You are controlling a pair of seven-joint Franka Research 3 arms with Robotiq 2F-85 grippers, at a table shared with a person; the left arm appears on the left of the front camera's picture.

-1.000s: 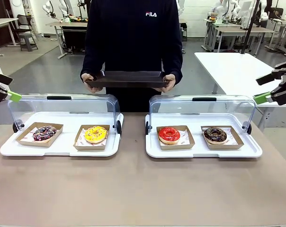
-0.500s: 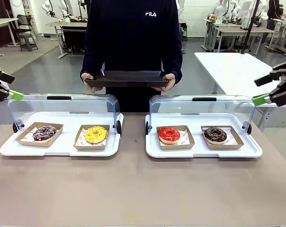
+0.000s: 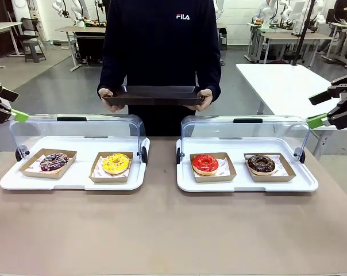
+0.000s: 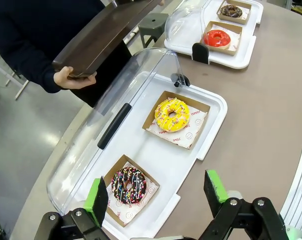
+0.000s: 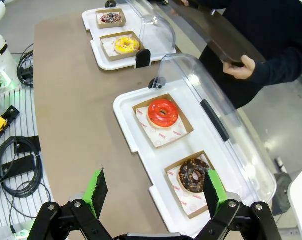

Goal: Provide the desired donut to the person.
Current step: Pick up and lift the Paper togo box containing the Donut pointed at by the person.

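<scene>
Nothing grasped yet: left claw hangs spread above the sprinkled donut and yellow donut, right claw likewise above the red donut and chocolate donut; the next move likely needs a choice from the person beyond

Dark sprinkled ring donut leftmost, yellow-iced donut beside it, red-glazed donut right of centre, chocolate donut rightmost; all lying flat. Person in black sweatshirt stands at far side, holding dark rectangular tray level.
</scene>
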